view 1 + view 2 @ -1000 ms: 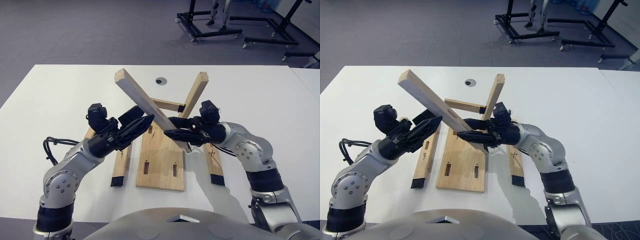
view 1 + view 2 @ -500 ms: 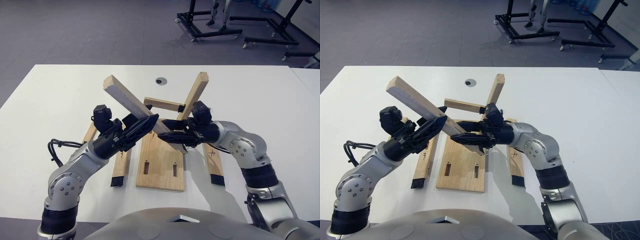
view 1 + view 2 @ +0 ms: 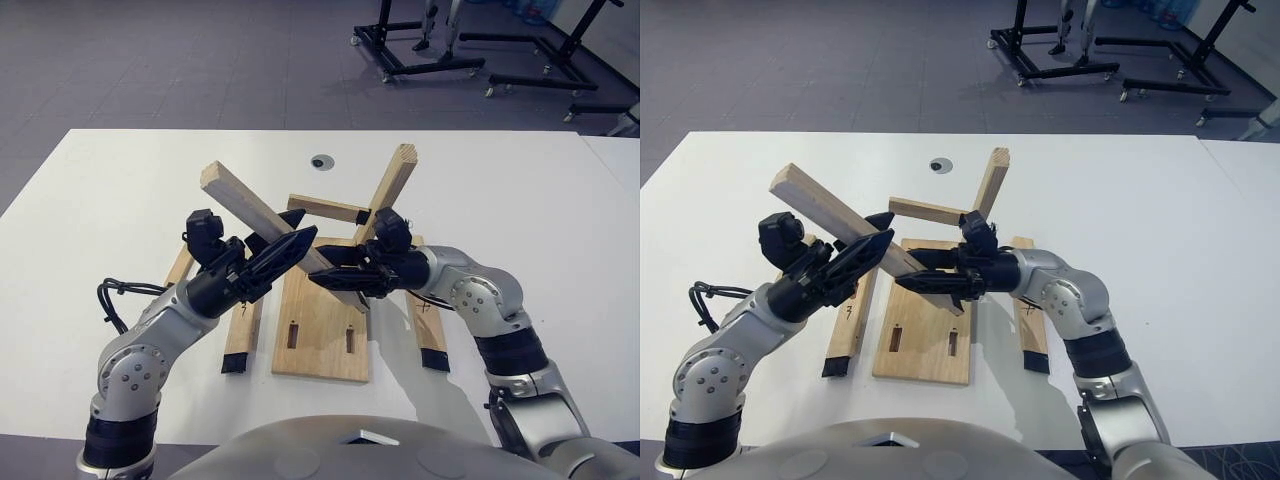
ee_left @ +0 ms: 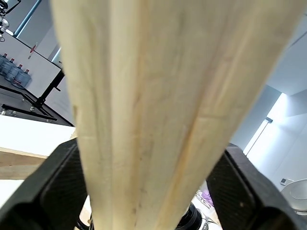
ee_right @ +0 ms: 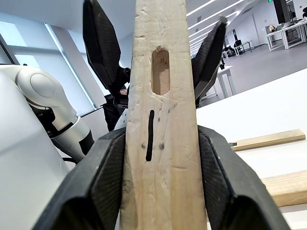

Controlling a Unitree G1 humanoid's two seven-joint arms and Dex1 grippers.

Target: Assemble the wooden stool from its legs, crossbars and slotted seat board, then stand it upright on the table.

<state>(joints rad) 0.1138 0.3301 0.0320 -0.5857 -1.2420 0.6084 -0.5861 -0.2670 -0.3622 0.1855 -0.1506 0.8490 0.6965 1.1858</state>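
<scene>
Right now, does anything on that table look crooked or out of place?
Yes: one wooden leg hangs slanted in the air over the seat board, clamped in both arms' jaws. Behind it, a second leg leans at an angle with a crossbar sticking out sideways. No damage shows.
</scene>
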